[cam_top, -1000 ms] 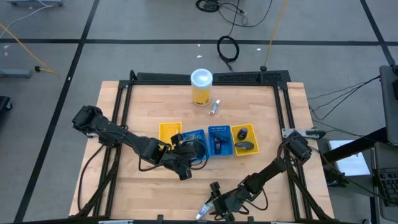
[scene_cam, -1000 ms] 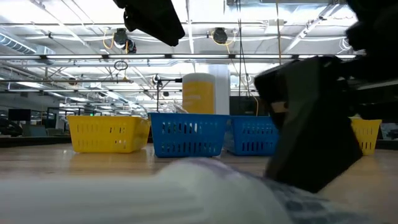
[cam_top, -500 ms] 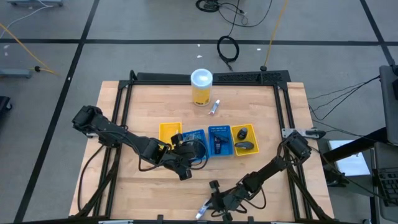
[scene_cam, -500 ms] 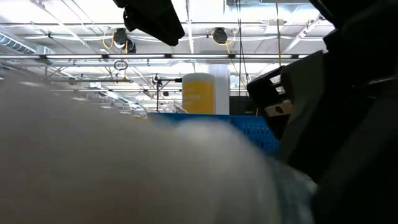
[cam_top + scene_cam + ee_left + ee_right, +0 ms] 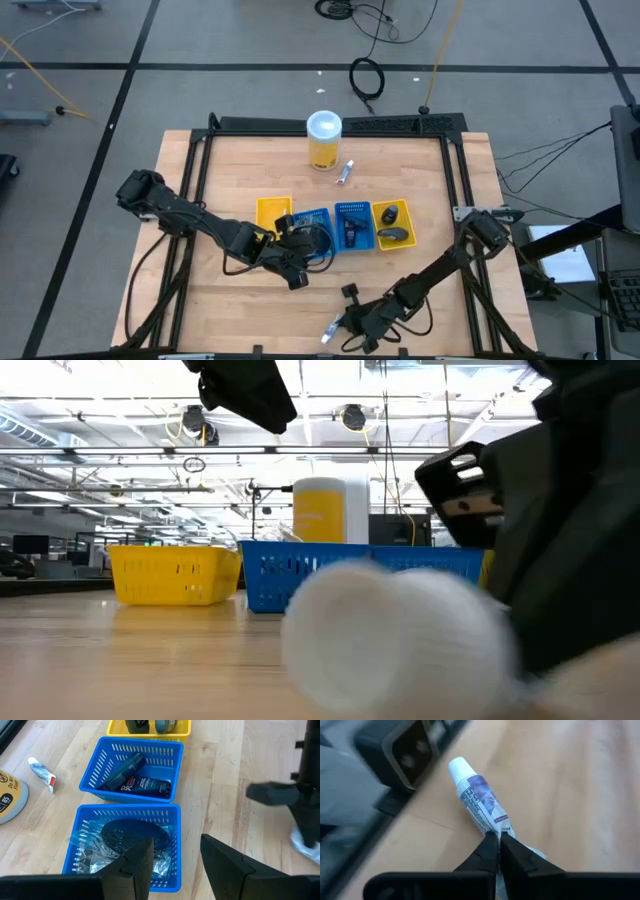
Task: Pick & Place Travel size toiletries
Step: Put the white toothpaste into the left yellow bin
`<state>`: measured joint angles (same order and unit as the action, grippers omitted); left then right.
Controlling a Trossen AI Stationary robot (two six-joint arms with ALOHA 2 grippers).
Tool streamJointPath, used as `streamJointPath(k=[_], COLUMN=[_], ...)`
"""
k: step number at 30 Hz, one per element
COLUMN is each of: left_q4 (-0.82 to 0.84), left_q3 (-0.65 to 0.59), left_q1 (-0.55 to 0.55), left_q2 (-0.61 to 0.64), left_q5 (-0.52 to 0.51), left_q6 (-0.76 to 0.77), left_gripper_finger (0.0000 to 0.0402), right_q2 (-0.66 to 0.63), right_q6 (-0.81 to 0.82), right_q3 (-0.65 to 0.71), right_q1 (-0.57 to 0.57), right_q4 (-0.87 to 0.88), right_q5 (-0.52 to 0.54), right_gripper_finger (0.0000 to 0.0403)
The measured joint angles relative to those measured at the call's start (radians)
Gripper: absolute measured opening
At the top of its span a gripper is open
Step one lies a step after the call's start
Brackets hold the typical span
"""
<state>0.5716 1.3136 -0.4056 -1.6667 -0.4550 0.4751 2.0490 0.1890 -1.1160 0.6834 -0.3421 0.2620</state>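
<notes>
A small white tube (image 5: 480,802) with a white cap and purple marks, one of the travel size toiletries, is at the table's near edge (image 5: 331,330). My right gripper (image 5: 499,845) is shut on it there (image 5: 345,322). My left gripper (image 5: 175,865) hovers open beside the blue tray of clear-wrapped black discs (image 5: 125,842), touching nothing (image 5: 292,235). Dark tubes lie in the second blue tray (image 5: 132,770), and dark oval pieces lie in the yellow tray (image 5: 392,225). My right gripper pinches the tube's flat crimped end (image 5: 504,826) between its two fingertips. The tube slants ahead and to the left of the fingers, at an angle to them. Its capped end (image 5: 395,645) points at the table's near edge. Whether it is clear of the wood cannot be told.
A tall yellow canister with a white lid (image 5: 324,140) stands at the far middle, and another small white tube (image 5: 346,172) lies beside it. A second yellow tray (image 5: 272,212) sits at the row's left end. Bare wood lies between the trays and the near edge.
My right gripper has taken hold of the white tube at the near edge and shifted slightly toward the table's right and far side. The tube, which lay flat on the wood, has swung, and its cap now stands higher in the low view.
</notes>
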Motion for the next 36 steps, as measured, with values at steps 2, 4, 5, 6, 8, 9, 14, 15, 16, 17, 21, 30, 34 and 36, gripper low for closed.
streamJointPath(k=[2,4,5,6,8,9,14,15,16,17,21,30,34,36], left_q4=[0.000,0.000,0.000,0.000,0.000,0.000,-0.001,-0.001,-0.002,-0.003,-0.056,-0.263,-0.356,-0.402], left_q3=[0.000,0.000,0.000,0.000,0.000,0.000,0.000,0.000,0.000,0.000,0.000,0.000,0.000,0.000], left_q1=[0.000,0.000,0.000,0.000,0.000,0.000,0.000,-0.002,-0.003,-0.006,-0.024,-0.077,-0.092,-0.095], left_q2=[0.000,0.000,0.000,0.000,0.000,0.000,0.000,0.000,0.000,0.000,0.000,0.000,0.000,0.000], left_q5=[0.001,0.002,0.002,0.002,0.002,0.002,0.002,0.002,0.002,0.001,-0.003,-0.018,-0.018,-0.019], left_q6=[0.000,0.000,0.000,0.000,0.001,0.000,0.005,0.005,0.004,-0.002,-0.071,-0.320,-0.413,-0.453], left_gripper_finger=[0.0161,0.0161,0.0161,0.0161,0.0161,0.0161,0.0161,0.0161,0.0161,0.0161,0.0161,0.0161,0.0161,0.0161], right_q2=[-0.029,-0.055,-0.069,-0.083,-0.111,-0.126,-0.212,-0.231,-0.253,-0.275,-0.380,-0.614,-0.673,-0.690], right_q6=[0.000,0.002,0.006,0.007,0.008,0.007,0.004,0.001,0.000,0.002,0.001,-0.043,-0.092,-0.112], right_q3=[0.002,0.003,0.003,0.006,0.018,0.023,0.045,0.052,0.058,0.067,0.108,0.211,0.258,0.277], right_q1=[0.001,0.004,0.005,0.005,0.006,0.006,0.006,0.006,0.006,0.005,0.004,0.004,0.004,0.004], right_q4=[0.064,0.104,0.124,0.138,0.143,0.146,0.193,0.209,0.225,0.230,0.233,0.161,0.045,-0.011], right_q5=[0.047,0.089,0.109,0.126,0.131,0.135,0.204,0.221,0.238,0.248,0.303,0.397,0.395,0.394], right_gripper_finger=[0.0003,0.0002,0.0002,0.0002,0.0001,0.0001,0.0001,0.0001,0.0001,0.0001,0.0001,0.0000,0.0000,0.0000])
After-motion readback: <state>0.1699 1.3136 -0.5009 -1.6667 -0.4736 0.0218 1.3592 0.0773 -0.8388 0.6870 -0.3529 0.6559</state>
